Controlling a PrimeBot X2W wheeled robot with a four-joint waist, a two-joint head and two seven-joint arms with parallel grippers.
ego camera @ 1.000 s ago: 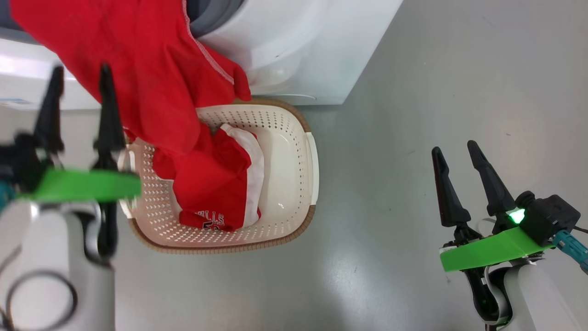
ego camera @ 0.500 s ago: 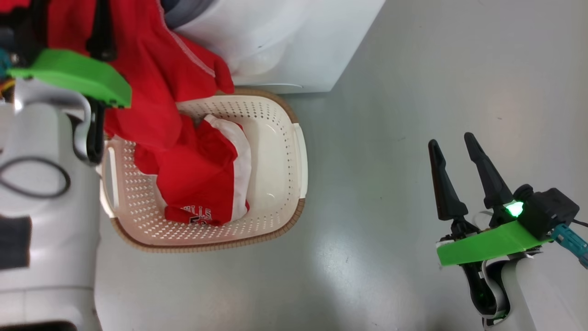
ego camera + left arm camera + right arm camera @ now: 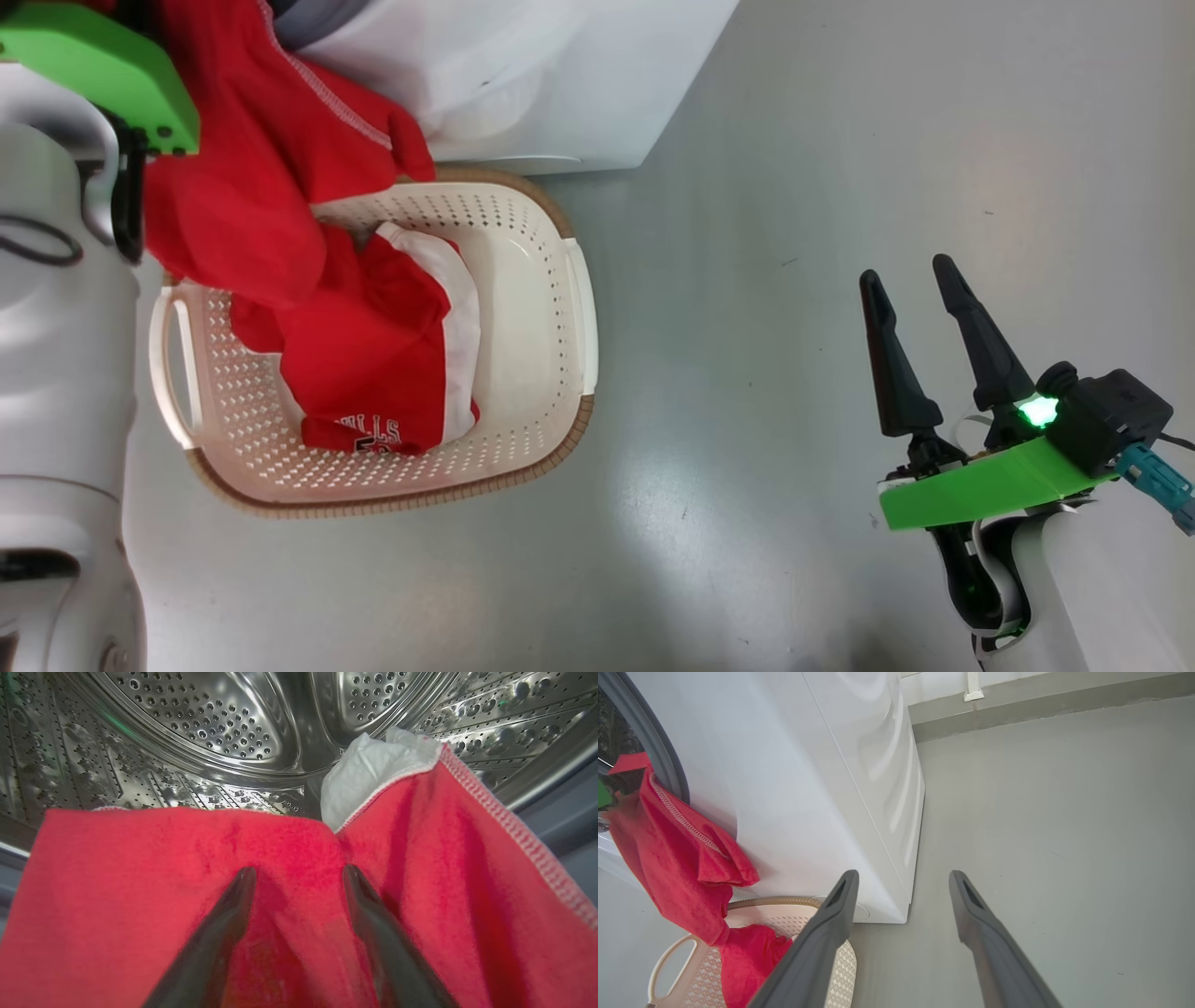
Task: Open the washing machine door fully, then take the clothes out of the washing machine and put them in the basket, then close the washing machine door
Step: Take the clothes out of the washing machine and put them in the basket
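Left end effector (image 3: 299, 877): fingers spread, nothing clamped, tips over the clothes (image 3: 140, 882) at the mouth of the washing machine (image 3: 541, 84). One red piece hangs from the opening into the basket (image 3: 581, 308) on the floor (image 3: 794, 187); a second lies inside it. Right end effector (image 3: 904, 271): released, empty, well right of the basket.

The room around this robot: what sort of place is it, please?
Probably a laundry corner, perhaps a test room set up as one. There is a white front-loading washing machine with a perforated steel drum, a plastic basket holding red clothes, and a smooth grey floor.
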